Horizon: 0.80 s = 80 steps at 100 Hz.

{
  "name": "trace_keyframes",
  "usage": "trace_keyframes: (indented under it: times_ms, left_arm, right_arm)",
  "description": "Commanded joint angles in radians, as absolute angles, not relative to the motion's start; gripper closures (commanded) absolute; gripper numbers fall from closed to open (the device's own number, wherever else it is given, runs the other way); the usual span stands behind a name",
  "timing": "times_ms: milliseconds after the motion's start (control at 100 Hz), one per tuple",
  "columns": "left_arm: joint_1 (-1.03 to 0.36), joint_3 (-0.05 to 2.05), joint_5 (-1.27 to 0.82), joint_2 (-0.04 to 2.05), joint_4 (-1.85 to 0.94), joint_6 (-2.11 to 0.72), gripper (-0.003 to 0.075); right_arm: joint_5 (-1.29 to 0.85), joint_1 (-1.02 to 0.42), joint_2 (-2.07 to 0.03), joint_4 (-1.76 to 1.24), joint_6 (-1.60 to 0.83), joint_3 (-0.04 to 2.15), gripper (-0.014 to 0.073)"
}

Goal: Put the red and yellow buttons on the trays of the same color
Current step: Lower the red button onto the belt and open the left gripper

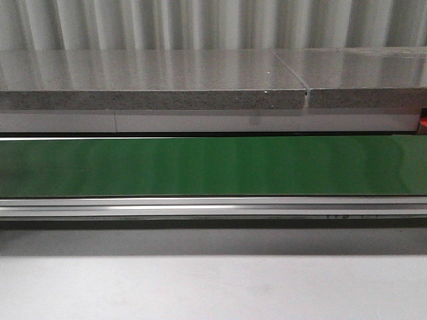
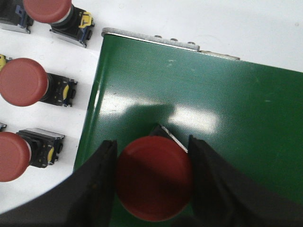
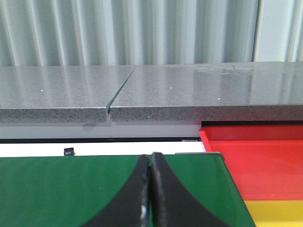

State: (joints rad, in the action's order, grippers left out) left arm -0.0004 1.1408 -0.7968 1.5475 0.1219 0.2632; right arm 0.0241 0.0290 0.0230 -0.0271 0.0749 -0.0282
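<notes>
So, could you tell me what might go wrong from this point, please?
1. The left gripper pinches only the rounded cap of the red button, which might slip or tilt when released above the green belt.
2. Other red buttons lie close beside the belt's edge; a wide swing could knock them.
3. The right gripper is shut, so it cannot catch anything yet.

My gripper (image 2: 154, 182) is clamped on a red button (image 2: 154, 178), one black finger (image 2: 97, 189) against each side of its domed cap. The cap sits over the green belt (image 2: 208, 109), near the belt's edge. A metal strip (image 2: 156, 40) runs along the belt's end. Beside the belt, on the white desk (image 2: 85, 94), more red buttons lie on their sides: one (image 2: 52, 12) by the belt's corner, another (image 2: 26, 82) further along, a third (image 2: 16, 153) nearest my finger. Their black bodies carry yellow and blue parts.
</notes>
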Motion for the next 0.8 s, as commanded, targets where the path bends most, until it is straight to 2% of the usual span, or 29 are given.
trace_keyframes:
  times_ms: [0,70,140,170,490,790]
  left_arm:
    - [-0.007,1.173,-0.784,1.524,0.137,0.239,0.0386]
    - [-0.016,1.179,-0.784,1.518,0.135,0.236,0.0215]
    - [-0.033,1.193,-0.793,1.510,0.135,0.220,0.0113]
    - [-0.046,1.199,-0.798,1.508,0.135,0.212,0.0095]
    - [-0.109,1.227,-0.801,1.381,0.142,0.235,0.0090]
    - [0.006,1.155,-0.807,1.249,0.233,0.403,0.0090]
  right_arm:
    - [0.106,0.032,0.027,-0.015,0.072,-0.029,0.0661]
    - [0.106,0.032,0.027,-0.015,0.072,-0.029,0.0661]
    - [0.106,0.032,0.027,-0.015,0.072,-0.029,0.0661]
    - [0.106,0.032,0.027,-0.015,0.072,-0.029,0.0661]
    - [0.106,0.032,0.027,-0.015,0.072,-0.029,0.0661]
    - [0.106,0.032,0.027,-0.015,0.072,-0.029,0.0661]
